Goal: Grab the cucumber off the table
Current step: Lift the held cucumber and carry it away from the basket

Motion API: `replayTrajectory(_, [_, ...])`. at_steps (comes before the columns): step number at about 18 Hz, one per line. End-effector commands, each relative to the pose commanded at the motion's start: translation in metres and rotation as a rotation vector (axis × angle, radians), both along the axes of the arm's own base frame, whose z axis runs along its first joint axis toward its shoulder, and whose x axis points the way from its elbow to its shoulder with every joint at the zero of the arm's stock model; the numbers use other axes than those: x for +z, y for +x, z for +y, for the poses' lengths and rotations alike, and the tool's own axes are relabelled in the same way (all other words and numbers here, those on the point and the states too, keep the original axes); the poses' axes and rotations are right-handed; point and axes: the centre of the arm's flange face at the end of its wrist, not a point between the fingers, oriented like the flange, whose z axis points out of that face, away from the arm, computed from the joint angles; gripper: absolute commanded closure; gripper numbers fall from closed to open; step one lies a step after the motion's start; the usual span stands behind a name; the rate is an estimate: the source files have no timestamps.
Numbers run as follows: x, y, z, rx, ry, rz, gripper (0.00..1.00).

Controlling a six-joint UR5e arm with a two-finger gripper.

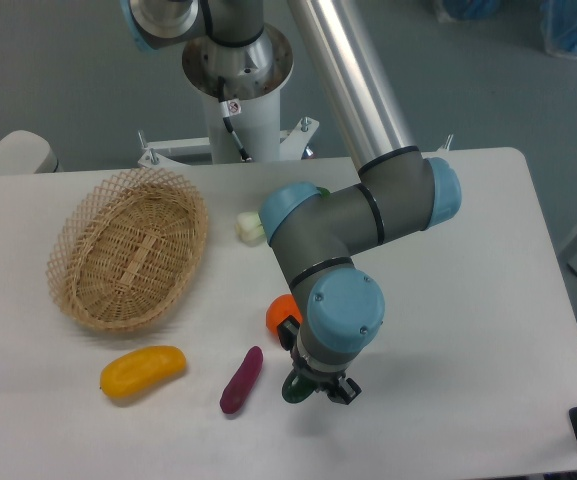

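Camera view from above the surface point(468, 300): the cucumber point(293, 390) shows only as a dark green rounded end poking out from under my wrist, near the front edge of the surface and a little right of the purple sweet potato point(240, 380). My tool point(318, 388) is right over it, mostly hidden by the blue wrist cap, so I cannot tell whether the fingers are clenched on the cucumber or apart; only small black parts stick out beside the green end. Just left and slightly farther back, an orange object point(279, 312) peeks out from behind my arm. The sweet potato lies tilted, apart from the cucumber. Farther left sits a yellow mango-like fruit point(143, 371), and beyond it the wicker basket point(128, 255). A pale bok choy base point(249, 228) shows at the far side of my elbow joint.
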Motion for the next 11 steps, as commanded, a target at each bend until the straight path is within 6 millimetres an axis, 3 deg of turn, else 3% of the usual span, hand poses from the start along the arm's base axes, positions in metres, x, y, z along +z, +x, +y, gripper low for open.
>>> replayTrajectory(11, [0.0003, 0.0027, 0.001, -0.106, 0.009, 0.009, 0.84])
